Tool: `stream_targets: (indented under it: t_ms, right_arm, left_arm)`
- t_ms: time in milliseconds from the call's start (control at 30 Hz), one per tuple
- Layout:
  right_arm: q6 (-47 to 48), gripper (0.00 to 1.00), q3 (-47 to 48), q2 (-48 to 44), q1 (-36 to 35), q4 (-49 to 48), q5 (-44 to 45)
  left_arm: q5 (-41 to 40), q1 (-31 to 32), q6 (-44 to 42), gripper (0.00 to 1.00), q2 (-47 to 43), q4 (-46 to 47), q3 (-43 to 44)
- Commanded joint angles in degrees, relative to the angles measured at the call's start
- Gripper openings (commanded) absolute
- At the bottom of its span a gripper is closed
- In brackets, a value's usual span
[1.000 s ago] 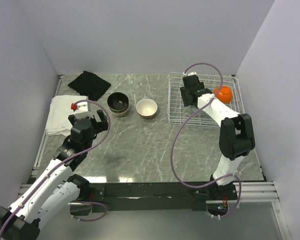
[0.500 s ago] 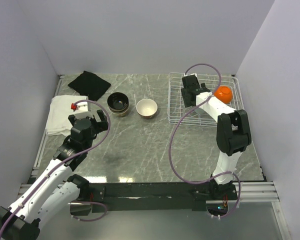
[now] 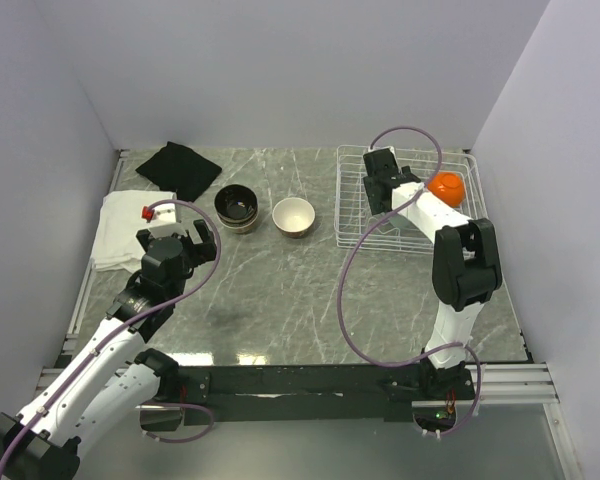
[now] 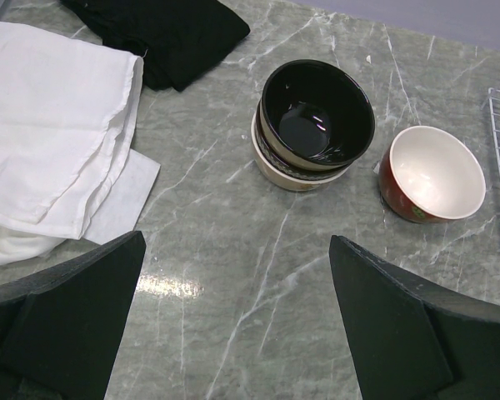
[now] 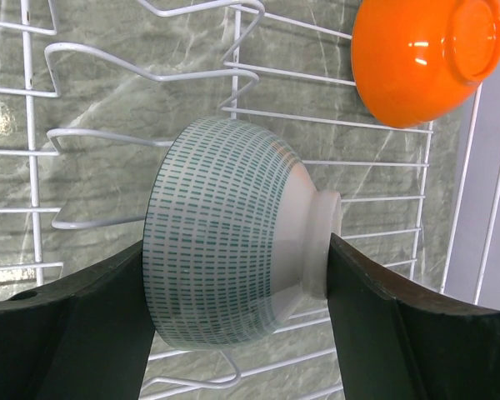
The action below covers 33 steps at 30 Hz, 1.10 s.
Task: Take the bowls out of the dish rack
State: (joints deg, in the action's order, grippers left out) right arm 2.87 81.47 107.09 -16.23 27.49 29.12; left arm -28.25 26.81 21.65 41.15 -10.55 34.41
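Left pincer [image 4: 237,310] over marble [image 4: 233,208] (pale walls [image 3: 280,70])

The table [image 3: 280,290] carries the dish rack [image 3: 355,225] at its far right. Inside the rack, a bowl on edge [image 5: 217,217] stands among the prongs, between the fingers of the right gripper [image 5: 237,246], which touch it on both sides. A second bowl [image 3: 447,187] lies apart from it, toward the rack's right side. Left of the rack, a single bowl [image 3: 293,216] sits on the table, and just left of that is a stack of bowls [image 3: 236,208]. The far cloth [image 3: 180,168] lies at the far left, with the near cloth [image 3: 120,228] before it along the left edge. The left gripper [image 3: 193,237] hangs nearer than the stack, right of the near cloth.
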Motion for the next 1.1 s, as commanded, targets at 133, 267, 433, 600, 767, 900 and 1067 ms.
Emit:
stream_targets:
  t_ms: [133, 267, 433, 600, 767, 900, 1067]
  right_arm:
    - [-0.41, 0.54, 4.04, -3.64, -0.12, 3.89, -1.62]
    - [0.29, 0.52, 4.75, -5.66, 0.41, 4.51, -1.7]
    - [0.38, 0.49, 4.57, -7.95, 1.55, 4.51, -3.46]
    - [0.11, 0.49, 3.7, -9.87, 2.34, 4.16, -4.25]
    - [0.03, 0.48, 4.04, -12.07, 3.48, 4.33, -4.51]
    - [-0.06, 0.48, 5.71, -14.27, 3.57, 5.56, -5.83]
    - [-1.38, 0.48, 8.52, -16.21, 3.57, 7.75, -9.69]
  left_arm:
    - [1.09, -0.26, -1.0, 0.99, 0.51, 1.41, 0.83]
    - [1.62, -0.26, -0.65, 0.99, 0.78, 1.14, 1.01]
    - [1.88, -0.26, -0.38, 0.99, 1.22, 0.97, 1.27]
    - [2.58, -0.26, 0.23, 0.99, 1.74, 0.7, 1.53]
    - [4.95, -0.26, 1.02, 1.0, 2.44, 0.79, 2.32]
    - [8.99, -0.18, 1.99, 0.99, 4.02, 1.14, 3.81]
    - [12.86, 0.17, 3.31, 0.99, 8.93, 2.8, 7.76]
